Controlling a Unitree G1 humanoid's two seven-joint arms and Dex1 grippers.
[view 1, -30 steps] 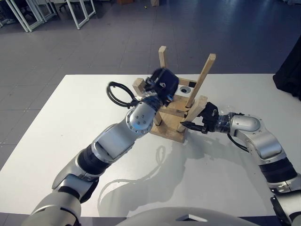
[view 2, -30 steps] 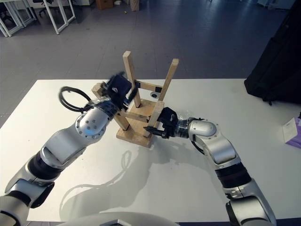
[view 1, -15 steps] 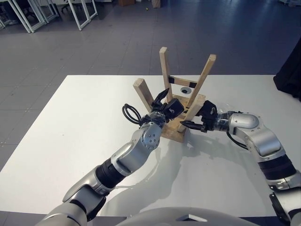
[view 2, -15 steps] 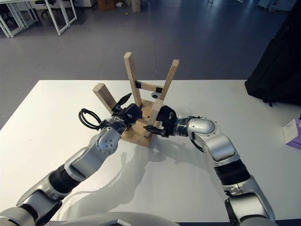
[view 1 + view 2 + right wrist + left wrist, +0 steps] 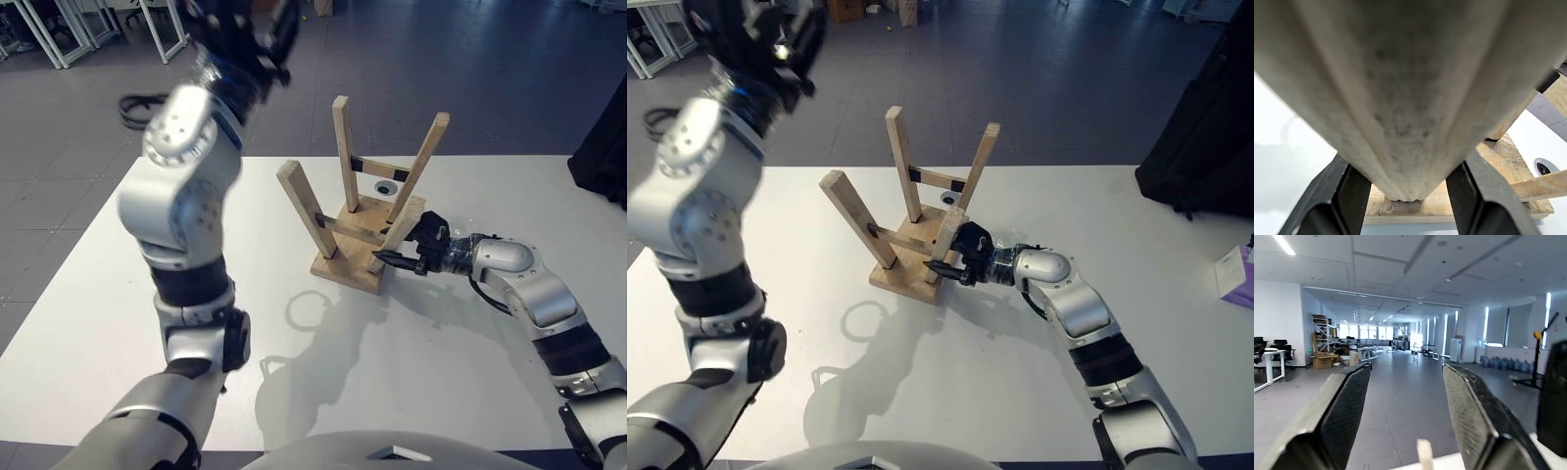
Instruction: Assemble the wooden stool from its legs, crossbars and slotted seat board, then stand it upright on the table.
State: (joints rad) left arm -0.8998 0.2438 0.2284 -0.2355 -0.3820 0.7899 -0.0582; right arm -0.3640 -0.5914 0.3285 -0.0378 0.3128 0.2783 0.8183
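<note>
Right gripper is pinching the near-right leg of the stool, low down, just above the seat board. In the right wrist view its two dark fingers sit on either side of that leg, touching it. The right arm comes in low over the table from the right edge. Left gripper is spread wide with nothing between its fingers, high above the table's left side, well apart from the stool, pointing out at the room. The stool is upside down: seat board flat on the table, closer to the far edge than the near one, about midway between left and right edges, turned a bit so one corner faces the near edge. Four legs stick up from the board. Left leg tilts outward toward the left edge; far-left leg is close to upright; far-right leg leans right. One crossbar with dark ends joins the two far legs partway up. A second crossbar runs from the left leg toward the held leg, also partway up. Round grommet hole in the table just behind the stool, toward the far edge. Grey floor and desk frames lie beyond the far edge.
</note>
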